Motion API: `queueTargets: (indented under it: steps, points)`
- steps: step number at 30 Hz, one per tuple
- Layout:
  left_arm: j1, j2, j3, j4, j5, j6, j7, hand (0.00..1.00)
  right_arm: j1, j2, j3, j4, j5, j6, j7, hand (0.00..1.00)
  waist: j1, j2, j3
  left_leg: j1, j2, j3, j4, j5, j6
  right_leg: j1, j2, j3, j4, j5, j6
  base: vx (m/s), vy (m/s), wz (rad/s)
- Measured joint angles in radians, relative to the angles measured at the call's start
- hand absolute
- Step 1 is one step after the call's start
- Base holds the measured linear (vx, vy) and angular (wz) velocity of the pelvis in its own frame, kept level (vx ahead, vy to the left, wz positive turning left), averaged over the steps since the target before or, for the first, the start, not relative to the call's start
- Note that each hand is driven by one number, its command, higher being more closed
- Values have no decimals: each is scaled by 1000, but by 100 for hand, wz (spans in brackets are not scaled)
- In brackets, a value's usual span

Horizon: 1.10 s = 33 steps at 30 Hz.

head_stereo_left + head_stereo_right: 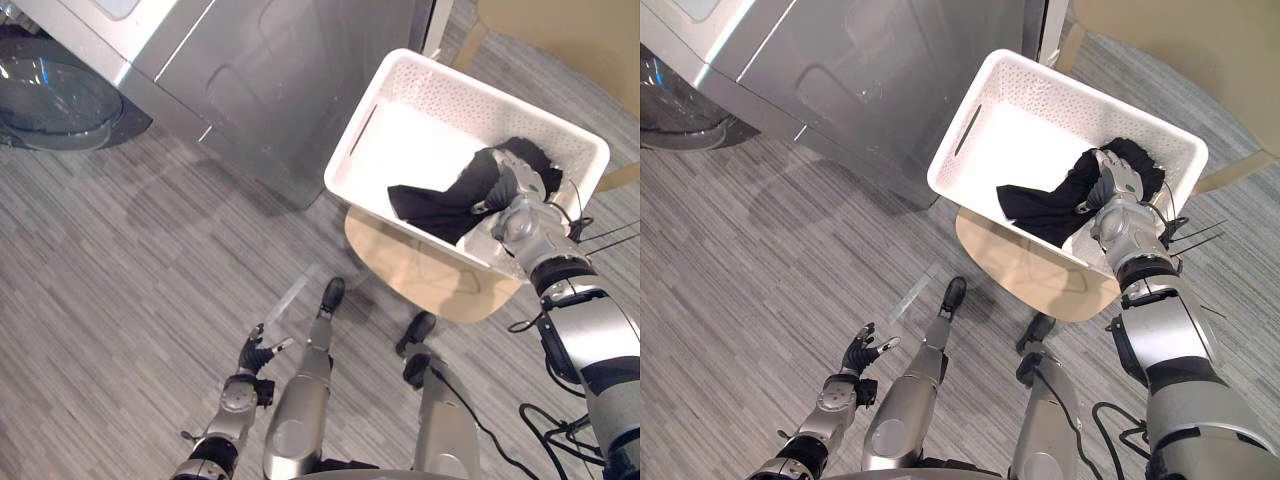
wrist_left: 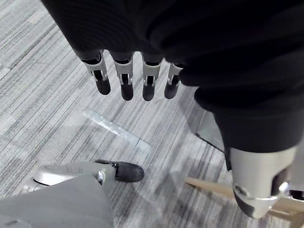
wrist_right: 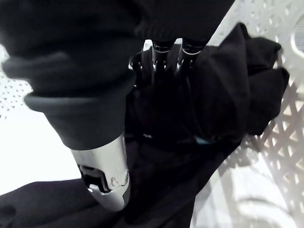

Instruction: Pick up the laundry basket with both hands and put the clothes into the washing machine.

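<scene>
Both steps remain, I judge: white perforated plastic laundry basket (image 1: 400, 90) unlifted, crumpled black clothes (image 1: 440, 200) inside under my right hand (image 1: 1112, 190), whose grip I cannot tell; left hand (image 1: 255, 352) spread, low; silver washing machine (image 1: 250, 80) waiting.

The white laundry basket (image 1: 945, 165) sits on a light-wood chair (image 1: 1012, 268) just beside the grey washing machine (image 1: 880, 70), the right hand (image 1: 1118, 195) lies inside it on the black clothes (image 1: 1040, 212), and the left hand (image 1: 855, 358) hangs low over the floor (image 1: 730, 290) with spread fingers (image 1: 862, 338).
</scene>
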State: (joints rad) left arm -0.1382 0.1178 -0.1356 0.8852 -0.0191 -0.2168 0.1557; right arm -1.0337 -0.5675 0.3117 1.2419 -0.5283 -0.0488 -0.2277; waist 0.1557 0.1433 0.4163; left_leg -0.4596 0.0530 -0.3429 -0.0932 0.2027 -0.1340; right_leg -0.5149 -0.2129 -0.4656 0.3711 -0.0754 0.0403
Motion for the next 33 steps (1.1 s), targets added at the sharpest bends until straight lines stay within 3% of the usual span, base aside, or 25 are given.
queueTargets:
  steps: [12, 15, 19, 21, 25, 28, 33]
  points:
    - [-20, 0, -21, -10, -7, -6, -31, 0, 22, 15, 113, -129, 208, -38, 147, 100, 23, 0, 0, 13, 5, 15, 0, 0, 0, -7, 4, 37, 10, -7, 1, -21, -76, -4]
    - [-21, 0, -18, -6, -7, -5, -43, 0, 28, 36, 108, -131, 262, -41, 148, 100, 24, 0, 0, 26, 4, 18, 0, 0, 0, 1, 6, 48, 8, -7, 1, 1, -64, -7]
    - [-22, 0, -8, 25, -7, -1, -44, 0, 88, 78, 6, -209, 365, -45, 142, 100, 23, -1, 0, 70, 8, 18, 0, 0, 0, 51, 13, 53, -6, -7, 1, 1, -73, 0]
    - [-20, 0, 2, 33, -6, 4, -44, 0, 112, 108, -63, -256, 438, -55, 138, 100, 19, -3, -2, 87, 13, 18, -1, -1, 0, 74, 20, 51, -16, -7, 1, -25, -63, 0]
    - [-10, -7, 46, 59, 22, 16, -45, 0, 200, 195, -200, -407, 687, -88, 133, 100, 6, -13, -16, 118, 18, 25, -1, -1, -1, 113, 29, 48, -32, -4, 1, -22, -52, 2]
    - [49, -24, 70, 66, 34, 17, -46, 0, 306, 283, -243, -492, 897, -129, 138, 100, -14, -31, -84, 129, 18, 33, -1, -1, -1, 144, 37, 46, -80, 14, 10, 10, -17, 0]
    - [84, -36, 104, 92, 62, 37, -45, 0, 440, 371, -240, -649, 1108, -180, 146, 100, -41, -53, -166, 161, 17, 60, -1, -8, -6, 204, 55, 64, -168, 49, 32, 12, -11, -9]
